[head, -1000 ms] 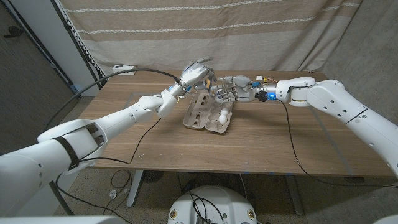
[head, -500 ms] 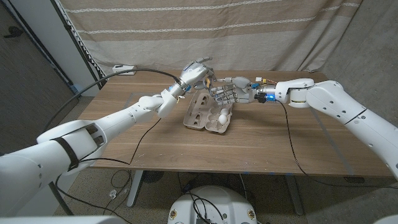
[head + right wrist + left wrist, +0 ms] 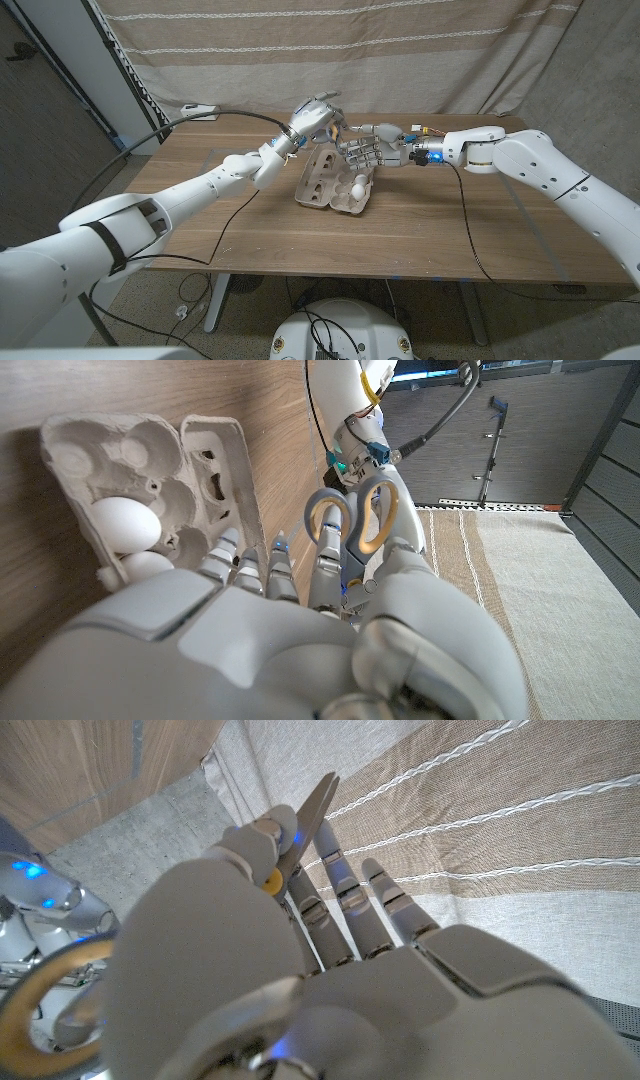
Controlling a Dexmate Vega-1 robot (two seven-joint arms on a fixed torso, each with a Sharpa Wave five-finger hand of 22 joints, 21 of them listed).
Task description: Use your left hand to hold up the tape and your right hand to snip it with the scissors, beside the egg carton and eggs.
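**Both hands meet at the scissors over the carton**

The scissors (image 3: 352, 520) have yellow-lined grey loops and grey blades. They sit between the two hands above the far middle of the table (image 3: 480, 235). The left hand (image 3: 315, 118) curls around the blades. The right hand (image 3: 368, 147) has its fingers open at the loops. No tape can be made out in either hand. Just beneath lies the open carton (image 3: 335, 185), holding white eggs (image 3: 125, 522). Bare wood lies near and right.

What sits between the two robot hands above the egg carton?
The scissors: the right wrist view shows their handles between the right hand and the left hand, over the carton.
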